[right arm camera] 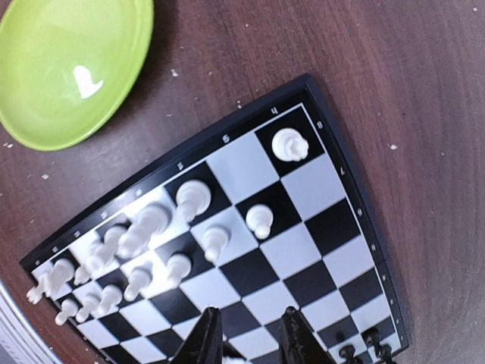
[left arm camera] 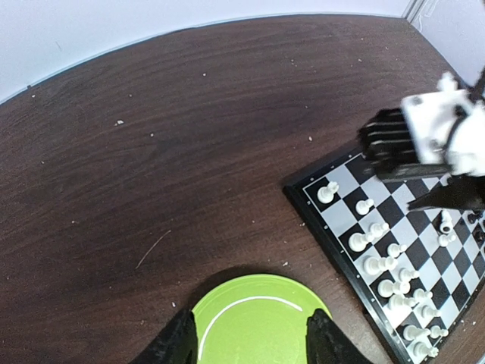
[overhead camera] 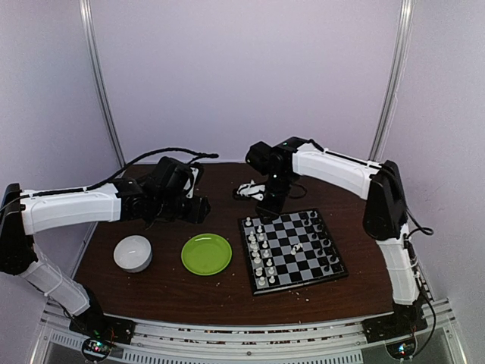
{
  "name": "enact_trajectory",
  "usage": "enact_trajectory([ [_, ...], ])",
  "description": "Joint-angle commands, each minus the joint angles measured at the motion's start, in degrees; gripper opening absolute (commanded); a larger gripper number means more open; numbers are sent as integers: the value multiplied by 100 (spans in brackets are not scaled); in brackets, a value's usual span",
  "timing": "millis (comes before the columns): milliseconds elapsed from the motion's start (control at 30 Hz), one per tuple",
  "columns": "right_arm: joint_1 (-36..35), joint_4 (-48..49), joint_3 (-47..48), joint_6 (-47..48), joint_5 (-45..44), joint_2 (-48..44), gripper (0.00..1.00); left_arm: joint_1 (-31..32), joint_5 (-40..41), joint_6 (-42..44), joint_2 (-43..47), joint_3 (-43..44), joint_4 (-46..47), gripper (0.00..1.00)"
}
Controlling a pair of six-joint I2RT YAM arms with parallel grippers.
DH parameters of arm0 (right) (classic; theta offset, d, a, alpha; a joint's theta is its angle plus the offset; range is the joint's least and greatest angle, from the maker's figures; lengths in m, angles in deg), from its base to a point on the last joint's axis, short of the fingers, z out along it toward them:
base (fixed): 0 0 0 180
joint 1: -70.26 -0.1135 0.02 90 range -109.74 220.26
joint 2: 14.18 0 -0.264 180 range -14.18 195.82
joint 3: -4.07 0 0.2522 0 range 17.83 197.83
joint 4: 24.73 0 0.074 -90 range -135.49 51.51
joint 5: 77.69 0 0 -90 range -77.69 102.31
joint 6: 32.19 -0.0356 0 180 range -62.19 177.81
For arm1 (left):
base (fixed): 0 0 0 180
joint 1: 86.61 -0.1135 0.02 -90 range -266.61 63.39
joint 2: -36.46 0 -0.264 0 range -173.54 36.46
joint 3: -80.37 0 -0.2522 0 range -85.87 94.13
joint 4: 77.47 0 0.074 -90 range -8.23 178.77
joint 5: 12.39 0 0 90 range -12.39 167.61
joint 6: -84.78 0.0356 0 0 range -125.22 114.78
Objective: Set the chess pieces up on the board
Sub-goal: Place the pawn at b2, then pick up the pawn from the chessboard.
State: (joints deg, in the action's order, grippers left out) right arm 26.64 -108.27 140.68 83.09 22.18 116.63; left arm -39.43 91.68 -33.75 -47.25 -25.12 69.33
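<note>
The board (overhead camera: 294, 267) lies right of centre. White chess pieces (overhead camera: 258, 254) line its left two columns and black ones (overhead camera: 323, 241) its right side; a lone pale piece (overhead camera: 298, 248) stands near the middle. My right gripper (overhead camera: 270, 203) hovers over the board's far left corner. In the right wrist view its fingertips (right arm camera: 206, 334) stand apart above the squares, open (right arm camera: 250, 337), below a white corner piece (right arm camera: 290, 144). A bit of white shows between them at the frame's bottom edge. My left gripper (left arm camera: 250, 341) is open and empty over the green plate (left arm camera: 254, 322).
The green plate (overhead camera: 206, 254) sits left of the board, with a white round tub (overhead camera: 132, 252) further left. The right arm's white and black wrist camera hangs behind the board. Pale crumbs dot the brown table (left arm camera: 151, 152). The right arm's wrist (left arm camera: 439, 133) hangs over the board's far edge.
</note>
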Motion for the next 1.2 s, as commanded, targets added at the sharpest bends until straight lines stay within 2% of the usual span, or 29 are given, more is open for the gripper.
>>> enact_trajectory([
  [0, 206, 178, -960, 91, 23, -1184, 28, -33, -209, 218, 38, 148, 195, 50],
  [200, 736, 615, -2736, 51, 38, -2559, 28, 258, -1281, 744, -205, 493, 532, 49],
  [467, 1498, 1008, -4037, -60, 244, -4251, 29, 1178, -1377, 1441, -1992, 2696, -425, 46],
  [700, 2435, 1828, -5096, -283, 1228, -5356, 31, 1579, -1528, 1469, -3388, 4333, -1029, 44],
  [867, 2870, 2500, -5814, -436, 1805, -5732, 32, 1610, -1450, 1223, -4126, 4969, -1290, 44],
  [1167, 2901, 2298, -5932, -93, 2258, -5516, 33, 1610, -1441, 981, -4813, 5287, -1404, 43],
])
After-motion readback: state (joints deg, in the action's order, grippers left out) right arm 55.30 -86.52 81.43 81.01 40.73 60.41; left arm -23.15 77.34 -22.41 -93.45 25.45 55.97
